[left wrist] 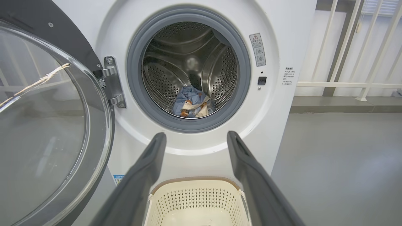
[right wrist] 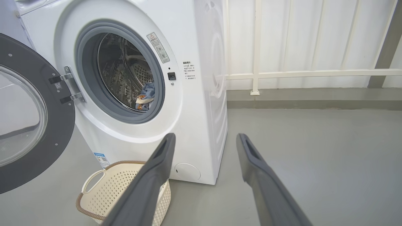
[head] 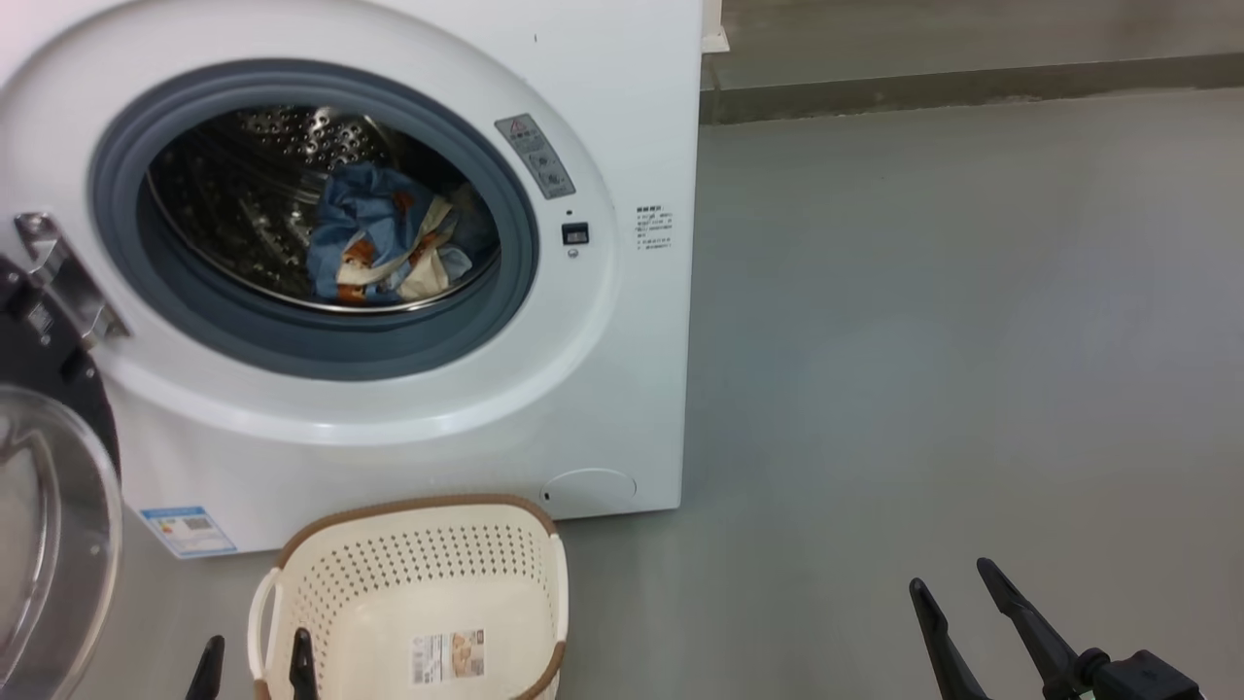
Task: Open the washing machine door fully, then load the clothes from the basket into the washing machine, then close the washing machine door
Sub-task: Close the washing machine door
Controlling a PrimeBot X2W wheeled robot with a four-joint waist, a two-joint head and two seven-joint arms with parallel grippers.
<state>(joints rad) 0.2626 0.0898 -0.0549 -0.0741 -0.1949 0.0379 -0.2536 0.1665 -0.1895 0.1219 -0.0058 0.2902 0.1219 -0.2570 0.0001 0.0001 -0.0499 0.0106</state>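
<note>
My left tool (left wrist: 196, 135) hangs spread wide, gripping nothing, above the basket (left wrist: 194, 201) that sits on the floor (right wrist: 314, 157) before the washing machine (left wrist: 282, 47). My right tool (right wrist: 206, 137) is spread likewise, over bare floor to the right. The clothes (left wrist: 193, 105) lie in the drum (left wrist: 176, 56); the washing machine door (left wrist: 47, 125) stands swung open at left.

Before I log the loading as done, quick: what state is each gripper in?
Left gripper: open, holding nothing.
Right gripper: open, holding nothing.
</note>
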